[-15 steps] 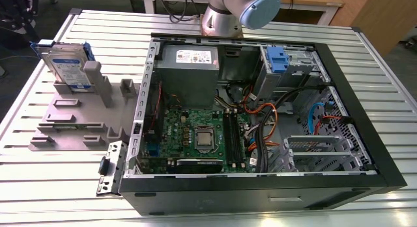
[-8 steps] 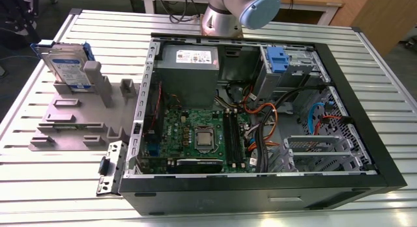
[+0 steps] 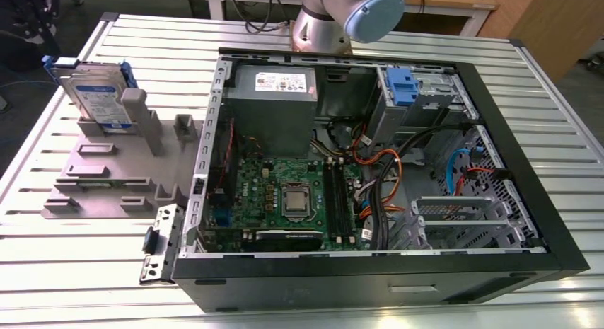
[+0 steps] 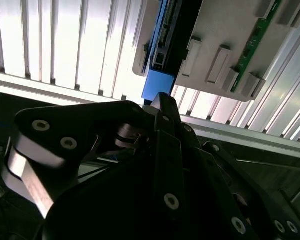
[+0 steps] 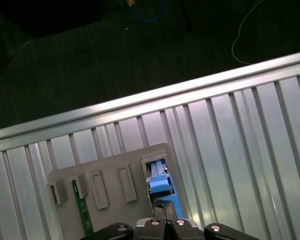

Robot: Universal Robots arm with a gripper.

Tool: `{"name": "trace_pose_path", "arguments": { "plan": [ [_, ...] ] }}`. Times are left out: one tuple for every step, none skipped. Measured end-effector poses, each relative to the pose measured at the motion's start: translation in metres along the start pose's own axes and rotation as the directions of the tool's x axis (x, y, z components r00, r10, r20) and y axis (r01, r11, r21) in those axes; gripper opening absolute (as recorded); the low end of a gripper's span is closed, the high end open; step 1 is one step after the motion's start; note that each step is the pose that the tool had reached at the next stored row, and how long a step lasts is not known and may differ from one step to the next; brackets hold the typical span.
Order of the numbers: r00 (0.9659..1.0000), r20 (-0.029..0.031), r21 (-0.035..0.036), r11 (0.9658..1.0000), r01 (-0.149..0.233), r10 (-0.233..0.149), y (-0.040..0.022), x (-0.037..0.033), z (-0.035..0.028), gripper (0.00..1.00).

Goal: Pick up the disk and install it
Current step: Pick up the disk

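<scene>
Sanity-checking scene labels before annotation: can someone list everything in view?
table: 1, silver slats, under everything
computer case: 1, black, open, on the table
power supply: 1, grey with white sticker, inside case
circuit board: 1, green, on case floor
cables: several, orange, black, blue, inside case
blue tab: 1, on grey metal housing, inside case
holder: 1, grey, exterior view's left of case
disk: 1, silver with blue bracket, upright in holder
memory stick: 1, green, in a holder slot
arm: 1, grey with blue cap, behind case
gripper: 1, black, nearest the disk's bracket
</scene>
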State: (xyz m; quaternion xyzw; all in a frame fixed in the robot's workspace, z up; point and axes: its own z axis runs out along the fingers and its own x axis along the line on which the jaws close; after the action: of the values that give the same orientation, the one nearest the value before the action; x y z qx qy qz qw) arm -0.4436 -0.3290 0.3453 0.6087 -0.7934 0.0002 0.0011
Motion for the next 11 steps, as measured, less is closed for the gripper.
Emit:
{"name": "trace_pose_path", "arguments": {
  "plan": [
    [1.0000, -0.0001, -0.0001, 1.0000, 0.003, -0.003, 0.0000, 0.0000, 0.0001, 0.11],
    [1.0000, -0.0001, -0.0001, 1.0000, 0.008, -0.008, 0.0000, 0.0000, 0.0002, 0.11],
    [0.9999, -0.0002, -0.0001, 0.9999, 0.016, -0.016, 0.0000, 0.0000, 0.0003, 0.11],
    [0.9997, -0.0002, -0.0001, 0.9997, 0.024, -0.024, 0.0000, 0.0000, 0.0005, 0.11],
    [0.9995, -0.0001, -0.0001, 0.9995, 0.033, -0.033, 0.0000, -0.0001, 0.0006, 0.17],
    [0.9991, -0.0001, 0.0000, 0.9991, 0.042, -0.042, 0.0000, -0.0001, 0.0008, 0.17],
    [0.9987, -0.0001, 0.0001, 0.9987, 0.051, -0.051, 0.0000, -0.0001, 0.0011, 0.23],
    [0.9982, -0.0006, 0.0004, 0.9982, 0.060, -0.060, 0.0000, -0.0001, 0.0016, 0.29],
    [0.9975, -0.0016, 0.0005, 0.9975, 0.071, -0.071, 0.0000, -0.0001, 0.0021, 0.29],
    [0.9965, -0.0022, 0.0006, 0.9965, 0.084, -0.084, 0.0000, -0.0001, 0.0027, 0.35],
    [0.9956, -0.0029, 0.0012, 0.9956, 0.093, -0.093, 0.0000, -0.0001, 0.0031, 0.41]
  ]
}}
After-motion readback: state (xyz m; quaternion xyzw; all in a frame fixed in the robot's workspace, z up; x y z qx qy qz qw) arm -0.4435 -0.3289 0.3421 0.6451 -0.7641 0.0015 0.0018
